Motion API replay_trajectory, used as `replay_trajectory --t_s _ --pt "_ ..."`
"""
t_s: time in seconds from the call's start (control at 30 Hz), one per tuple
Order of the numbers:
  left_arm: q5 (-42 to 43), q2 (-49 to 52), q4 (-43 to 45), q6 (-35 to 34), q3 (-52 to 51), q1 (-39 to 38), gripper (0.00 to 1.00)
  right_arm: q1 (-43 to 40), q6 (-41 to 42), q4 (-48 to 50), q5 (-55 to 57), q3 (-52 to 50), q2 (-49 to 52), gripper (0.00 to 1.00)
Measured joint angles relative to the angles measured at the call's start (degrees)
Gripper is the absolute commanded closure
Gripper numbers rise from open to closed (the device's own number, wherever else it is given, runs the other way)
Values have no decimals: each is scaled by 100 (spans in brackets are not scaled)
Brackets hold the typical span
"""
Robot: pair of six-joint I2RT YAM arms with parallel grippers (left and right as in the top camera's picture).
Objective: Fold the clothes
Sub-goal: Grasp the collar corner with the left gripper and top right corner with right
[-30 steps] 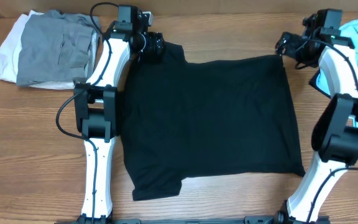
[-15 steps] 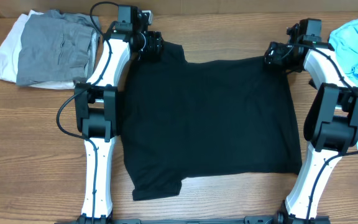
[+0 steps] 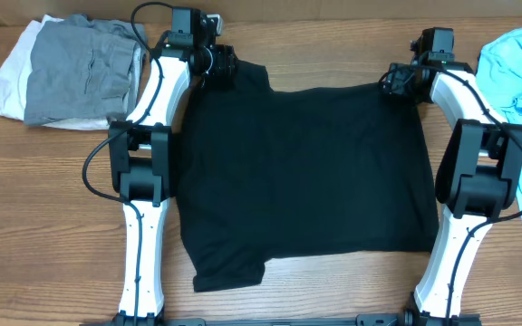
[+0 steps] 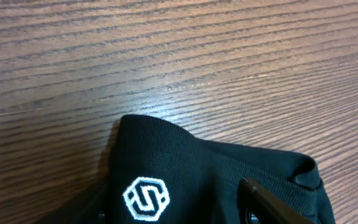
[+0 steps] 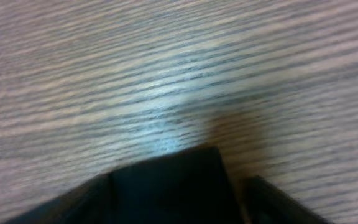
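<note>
Down at the far left corner of the black shirt [image 3: 306, 172]: the left claw [image 3: 222, 66]. In its wrist view, two dark fingertips [image 4: 269, 202] in sight, low on the left and right, the right one resting against a raised ridge of the cloth, with a small white hexagonal logo [image 4: 145, 199] just to its left. Still apart, not yet clamped on the fabric. Beyond the ridge, nothing but bare wood grain of the desk [image 4: 166, 62].

Down at the far right corner of the same shirt: the right claw [image 3: 395, 80]. In its wrist view, a pointed tip of black cloth [image 5: 179, 186] poking up from the lower edge, flanked on the right by a dark fingertip [image 5: 284, 202]; blurred throughout. Here too still apart, not yet closed on the corner.

Spread flat across the middle of the desk [image 3: 333, 299] between the two arms: the shirt itself, one sleeve jutting out at the near left.

Off at the far left, well apart from the shirt: a grey garment [image 3: 80, 68] heaped on a white garment [image 3: 3, 86].

Along the right edge, beside the right arm: a crumpled light blue garment [image 3: 519, 68].
</note>
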Motion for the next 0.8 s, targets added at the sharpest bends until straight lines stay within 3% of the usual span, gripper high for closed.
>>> replay_trajectory --t_s 0.17,0.37,0.47,0.8 --pt "-2 11 199 -9 0 0 58 0 223 44 131 7 33 69" --pt "0 20 341 -9 0 -20 87 -2 332 22 175 9 42 96" --pt "-2 20 337 -15 0 -22 96 -4 378 2 173 11 42 96" --pt "-17 17 -208 -2 323 -31 96 -2 568 -105 232 48 42 96"
